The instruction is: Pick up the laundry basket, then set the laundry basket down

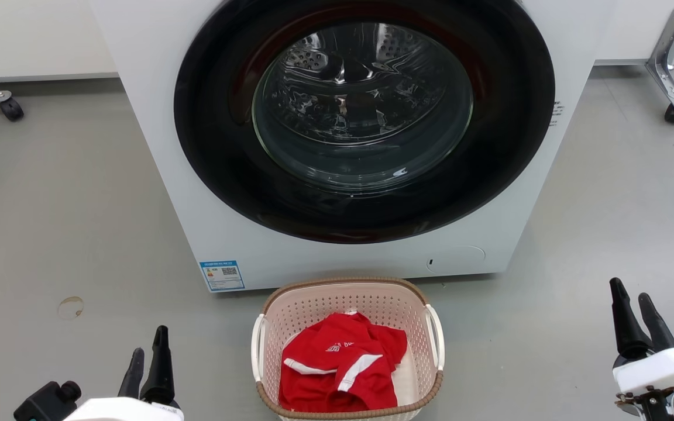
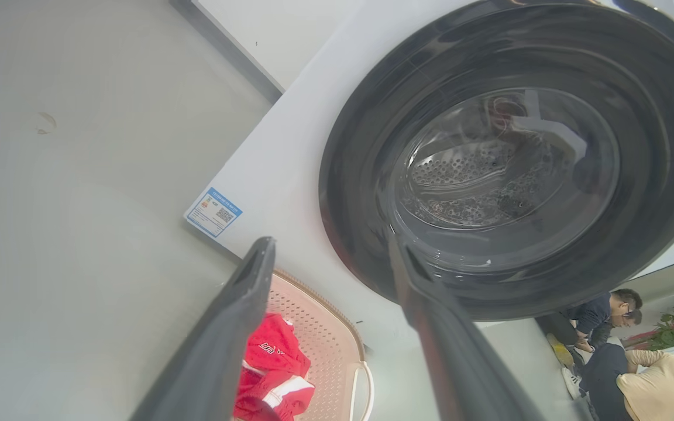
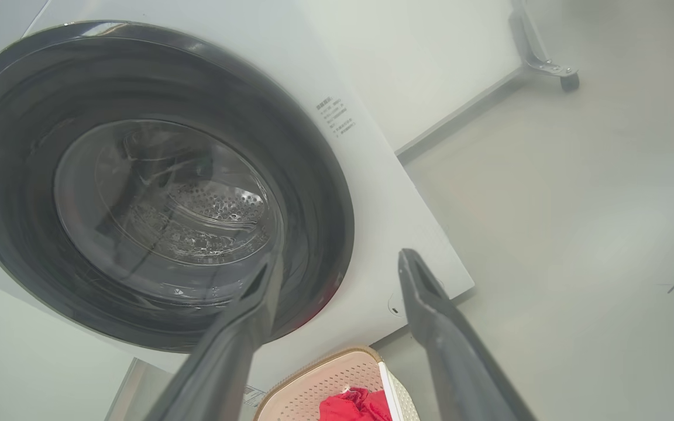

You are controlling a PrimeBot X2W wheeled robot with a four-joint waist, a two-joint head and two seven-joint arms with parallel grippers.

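The pale pink laundry basket (image 1: 313, 307) with its brown rim and white side handles stands on the floor in front of the washer, holding a red garment (image 1: 340, 368). My left gripper (image 1: 148, 345) is open at the lower left, well apart from the basket. My right gripper (image 1: 632, 301) is open at the lower right, also clear of it. In the left wrist view the basket (image 2: 325, 345) shows between the spread fingers (image 2: 237, 316). At the bottom of the right wrist view sits the basket (image 3: 325, 380), between that gripper's fingers (image 3: 430, 310).
A white front-loading washer (image 1: 196, 193) with a shut dark round door (image 1: 366, 117) stands right behind the basket. Wheeled frame legs (image 1: 670, 88) stand at the back right and a caster (image 1: 10, 108) at the back left. People (image 2: 612, 345) sit in the distance in the left wrist view.
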